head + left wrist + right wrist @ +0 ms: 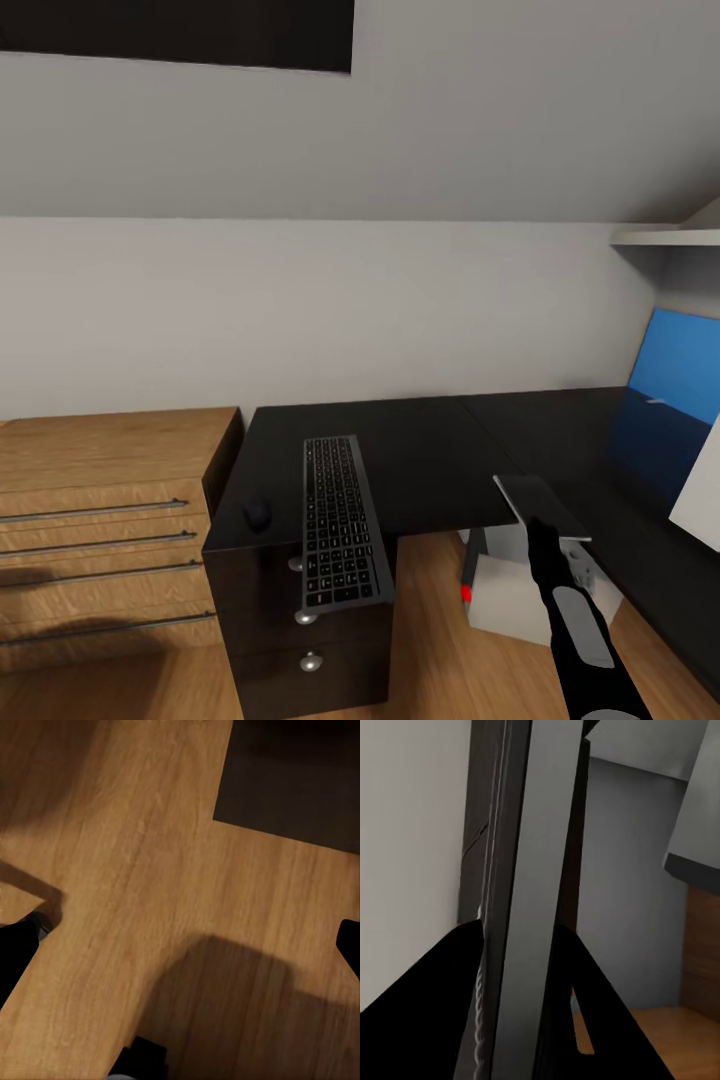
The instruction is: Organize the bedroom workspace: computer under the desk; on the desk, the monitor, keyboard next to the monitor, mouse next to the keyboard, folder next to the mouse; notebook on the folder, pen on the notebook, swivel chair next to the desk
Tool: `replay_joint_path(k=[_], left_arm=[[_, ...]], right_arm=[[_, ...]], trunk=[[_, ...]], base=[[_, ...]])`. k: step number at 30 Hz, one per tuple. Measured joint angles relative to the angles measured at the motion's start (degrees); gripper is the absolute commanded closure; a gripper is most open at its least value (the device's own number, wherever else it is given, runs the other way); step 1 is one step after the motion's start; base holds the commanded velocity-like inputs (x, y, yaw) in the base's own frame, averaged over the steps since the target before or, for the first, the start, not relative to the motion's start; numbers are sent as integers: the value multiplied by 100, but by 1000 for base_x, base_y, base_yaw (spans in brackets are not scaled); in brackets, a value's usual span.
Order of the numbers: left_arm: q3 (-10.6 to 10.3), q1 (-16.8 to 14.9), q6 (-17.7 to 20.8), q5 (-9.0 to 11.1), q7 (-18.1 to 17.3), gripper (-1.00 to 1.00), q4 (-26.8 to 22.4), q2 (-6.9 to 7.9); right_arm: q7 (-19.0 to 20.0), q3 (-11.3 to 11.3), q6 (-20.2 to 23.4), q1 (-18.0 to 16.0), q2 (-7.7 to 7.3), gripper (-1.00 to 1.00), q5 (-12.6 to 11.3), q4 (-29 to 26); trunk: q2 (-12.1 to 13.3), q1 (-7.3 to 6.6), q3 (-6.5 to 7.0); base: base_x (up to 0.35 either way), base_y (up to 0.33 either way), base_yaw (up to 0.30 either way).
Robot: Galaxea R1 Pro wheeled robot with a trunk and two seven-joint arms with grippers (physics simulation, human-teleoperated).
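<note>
Gripping a flat grey item, likely the notebook, the right end effector hovers by the surface; keyboard and mouse already placed; the left end effector's state I cannot tell.

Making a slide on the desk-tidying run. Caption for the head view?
Right gripper holds a flat grey folder near the black desk, keyboard and mouse.

You are facing the black L-shaped surface. A long dark grey keyboard lies on it, its near end overhanging the front edge, with a small dark rounded mouse resting just left.
</note>
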Motion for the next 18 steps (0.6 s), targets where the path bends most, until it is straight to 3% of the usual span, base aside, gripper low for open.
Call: replay_joint_path(k=[15,18], left_arm=[[-6,0,0,-7,3,-100,1,-3],[-10,0,0,-16,3,-100,1,-3]], right_arm=[[25,35,-21,1,71,100,-14,-9],[32,47,-27,1,108,100,-10,-10]], trunk=[[602,-329,269],[603,-330,270]], base=[[0,0,0],[0,0,0]])
